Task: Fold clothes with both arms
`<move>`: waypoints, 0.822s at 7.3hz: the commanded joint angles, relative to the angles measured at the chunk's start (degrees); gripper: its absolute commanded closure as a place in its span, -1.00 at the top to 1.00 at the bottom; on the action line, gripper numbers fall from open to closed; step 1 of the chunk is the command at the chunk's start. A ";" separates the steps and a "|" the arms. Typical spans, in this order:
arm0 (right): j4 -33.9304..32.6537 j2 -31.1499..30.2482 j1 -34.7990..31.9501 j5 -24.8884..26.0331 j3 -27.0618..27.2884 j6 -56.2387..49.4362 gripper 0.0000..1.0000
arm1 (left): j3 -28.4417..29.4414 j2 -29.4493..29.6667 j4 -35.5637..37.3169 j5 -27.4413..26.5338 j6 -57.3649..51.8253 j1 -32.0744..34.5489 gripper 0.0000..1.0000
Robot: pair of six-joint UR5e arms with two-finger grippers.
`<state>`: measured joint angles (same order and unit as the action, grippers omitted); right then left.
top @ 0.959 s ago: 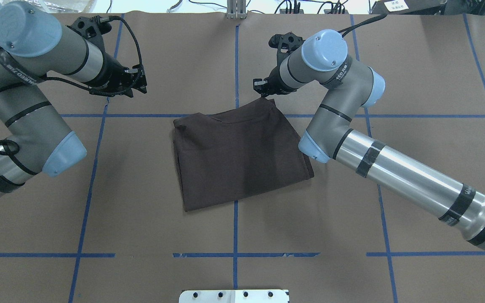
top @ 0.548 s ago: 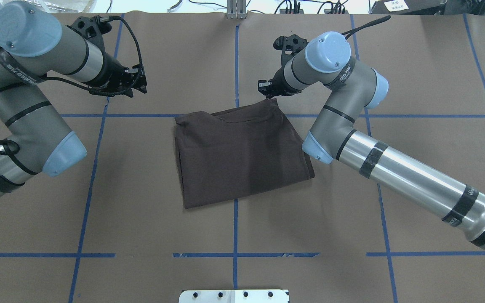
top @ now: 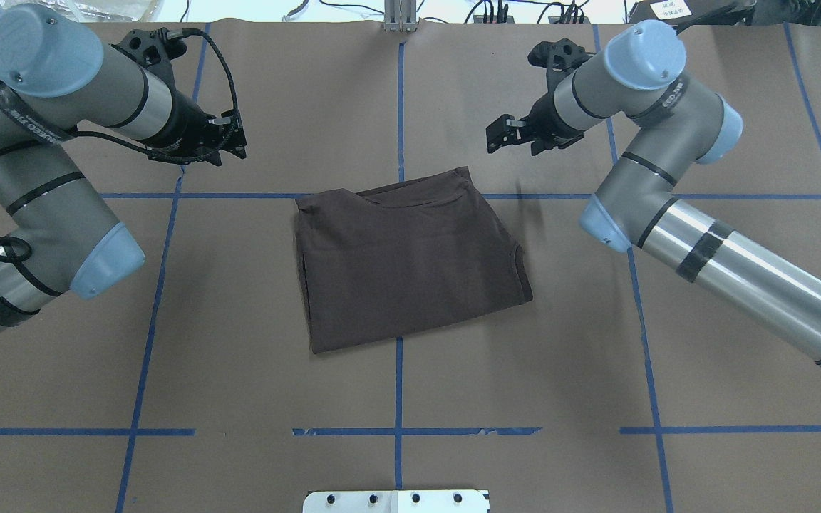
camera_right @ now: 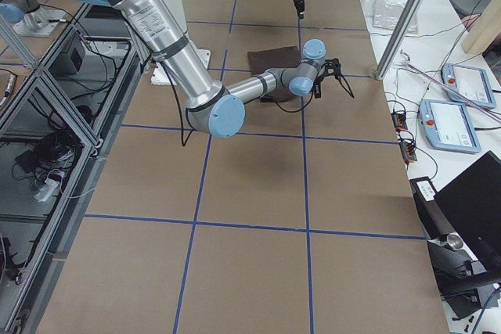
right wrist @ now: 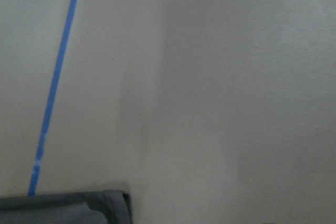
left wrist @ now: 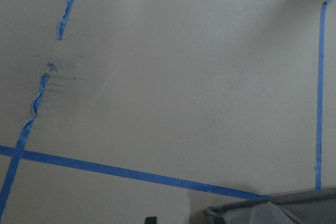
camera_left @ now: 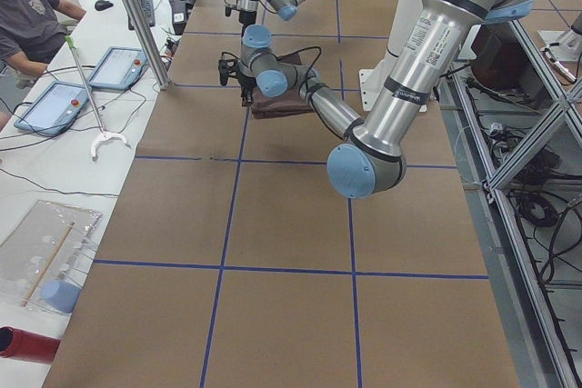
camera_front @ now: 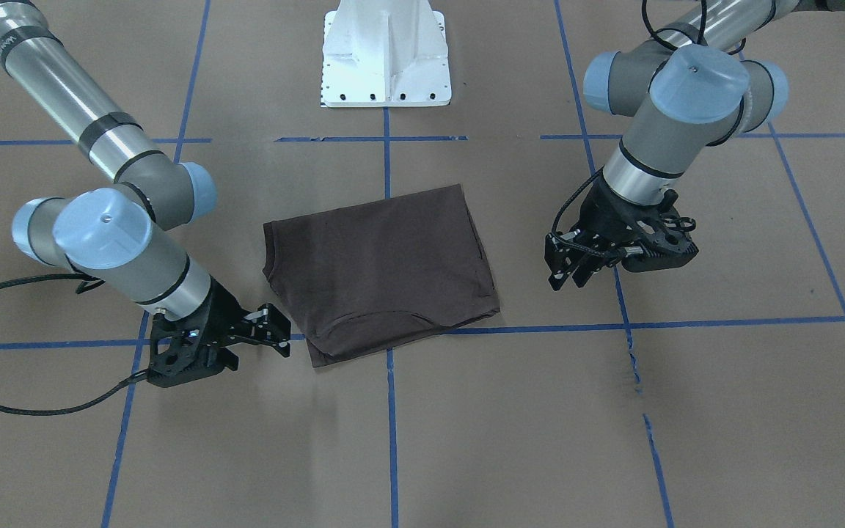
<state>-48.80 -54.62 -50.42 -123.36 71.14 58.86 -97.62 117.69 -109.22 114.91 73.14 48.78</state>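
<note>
R gripper (top: 497, 135): fingers spread, nothing between them, tips aimed toward the robot's left; it's clear of the cloth. From it, the T-shirt (top: 410, 263) lies toward the robot's base and a little to the left; the nearest part is the shirt's far right corner, close to the tips but not touching. The R wrist cam gives you only a blurred bit of that corner low in frame.

L gripper (top: 238, 141): fingers also apart and empty, tips aimed toward the robot's right; from it the shirt sits well off to the right and nearer the base. The L wrist cam shows just a corner of cloth at the bottom edge.

The shirt is folded to a rough rectangle, flat on the brown table (top: 524, 392), between the two grippers and held by neither. Its long axis runs across the table, L to R, and is skewed so the right end sits farther from the robot than the left. The collar (top: 410, 199) lies along the far long edge, so the neck points away from the robot, toward your side; in the front-facing view that's the edge nearest the camera.

Farther out: a blue tape (top: 239, 196) line crosses under the collar edge, and another runs lengthwise under the shirt's middle; the white pedestal (camera_front: 386, 59) stands at the robot's side, approx. in line w/ the shirt.
</note>
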 commanded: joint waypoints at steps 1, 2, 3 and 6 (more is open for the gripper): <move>-0.93 -8.37 -9.04 -8.28 2.60 -1.19 1.00 | -1.69 -2.71 -0.55 0.23 -7.34 0.96 -0.08; -4.33 -10.06 -12.74 -8.65 2.86 -2.51 1.00 | -1.79 -5.25 -0.73 2.14 -15.93 3.67 -0.05; -9.42 -11.03 -15.73 -8.65 2.69 -10.79 1.00 | -1.01 -7.28 -0.73 6.42 -27.50 9.35 0.01; -24.62 -14.73 -27.84 -10.83 3.30 -36.64 1.00 | 5.47 -9.76 -0.12 10.42 -51.62 23.94 0.17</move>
<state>-67.36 -68.17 -72.58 -132.65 74.30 31.79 -95.61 108.71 -109.30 124.19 31.20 66.48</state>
